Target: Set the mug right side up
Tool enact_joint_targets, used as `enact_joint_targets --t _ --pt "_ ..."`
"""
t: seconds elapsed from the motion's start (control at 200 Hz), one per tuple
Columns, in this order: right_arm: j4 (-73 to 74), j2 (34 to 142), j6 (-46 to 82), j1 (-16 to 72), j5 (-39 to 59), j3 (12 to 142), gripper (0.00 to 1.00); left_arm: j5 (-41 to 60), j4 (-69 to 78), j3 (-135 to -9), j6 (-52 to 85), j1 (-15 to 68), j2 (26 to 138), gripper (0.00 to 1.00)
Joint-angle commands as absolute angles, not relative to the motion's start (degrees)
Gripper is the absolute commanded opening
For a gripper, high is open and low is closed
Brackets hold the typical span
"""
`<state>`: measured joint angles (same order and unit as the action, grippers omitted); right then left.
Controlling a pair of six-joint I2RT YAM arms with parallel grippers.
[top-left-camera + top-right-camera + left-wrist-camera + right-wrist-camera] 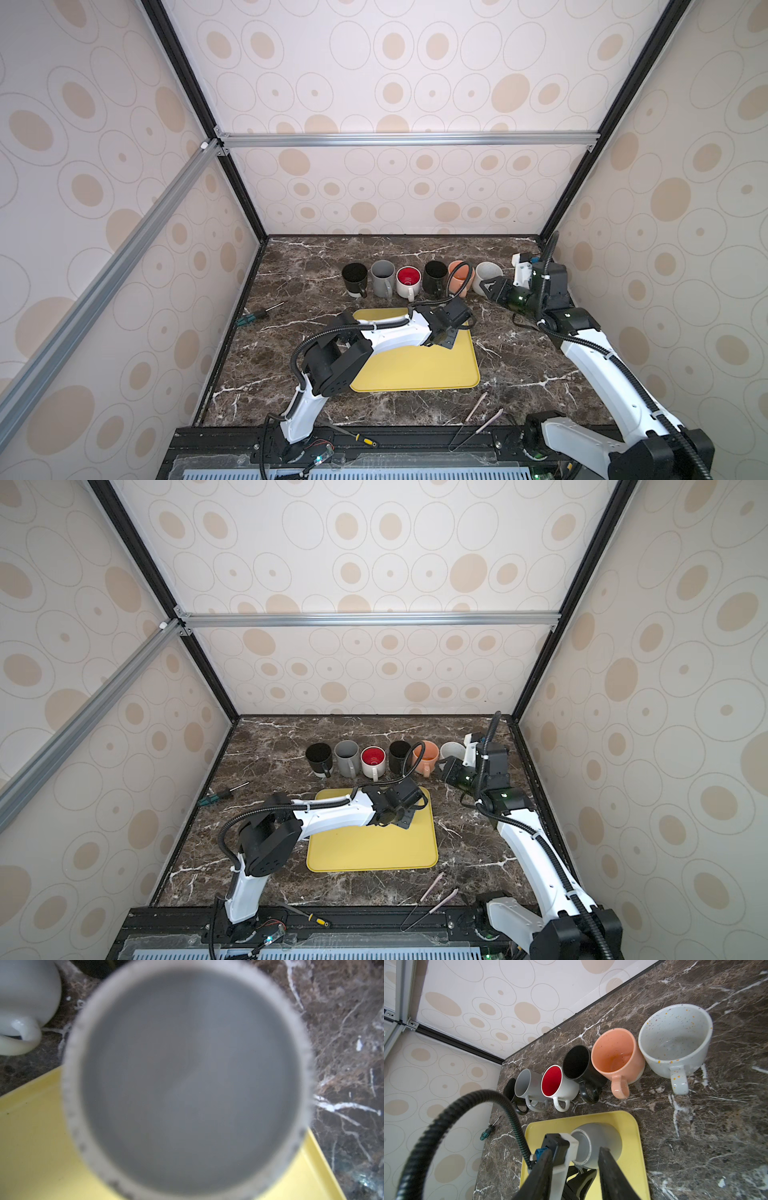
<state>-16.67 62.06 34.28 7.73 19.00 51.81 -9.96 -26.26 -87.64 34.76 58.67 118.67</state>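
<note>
A grey mug (600,1142) sits bottom up at the far end of the yellow tray (631,1159). Its blurred base (191,1084) fills the left wrist view. My left gripper (445,340) hangs right over the mug and hides it in both top views. In the right wrist view its black fingers (581,1180) are closed in against the mug's side at the handle. My right gripper (576,1150) stands open and empty, apart from the tray. In a top view it (484,286) hovers beside the speckled white mug (488,272).
Several upright mugs line the back, from a black one (354,276) to a speckled white one (459,278). A green-handled screwdriver (259,313) lies at the left. Tweezers (478,419) and a yellow-handled screwdriver (359,437) lie near the front edge. Patterned walls close in three sides.
</note>
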Motion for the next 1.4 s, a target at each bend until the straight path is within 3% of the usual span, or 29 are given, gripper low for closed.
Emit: enact_joint_targets --t 0.0,0.05,0.21,0.535,0.745,0.945,1.205,1.395 --pt "-14.83 61.31 35.49 7.52 21.17 50.54 0.39 -10.79 -26.81 -86.69 34.19 58.56 117.64 0.07" --pt "-14.97 61.51 35.45 7.47 21.6 50.52 0.39 -10.72 -26.58 -86.03 34.11 58.49 117.22 0.0" --pt "-15.1 61.35 35.29 7.48 23.75 50.27 0.39 -11.36 -25.41 -83.49 32.25 58.37 114.0 0.0" --pt "-14.13 59.62 35.19 7.51 30.54 49.89 0.38 -6.82 -12.77 -68.8 27.51 55.56 94.49 0.0" --pt "-3.16 56.53 41.11 7.47 39.11 46.51 0.38 -3.24 -3.33 -61.7 29.27 50.95 84.5 0.0" --pt "14.04 55.11 50.67 7.8 48.78 45.02 0.38 4.58 15.54 -54.22 34.97 44.93 73.42 0.0" --pt "14.69 56.09 53.0 14.53 42.15 50.91 0.38 9.81 39.1 -47.25 46.97 41.4 67.69 0.0" --pt "22.48 59.63 56.44 20.78 38.18 51.07 0.38 12.31 46.3 -46.23 51.84 39.6 67.56 0.0"
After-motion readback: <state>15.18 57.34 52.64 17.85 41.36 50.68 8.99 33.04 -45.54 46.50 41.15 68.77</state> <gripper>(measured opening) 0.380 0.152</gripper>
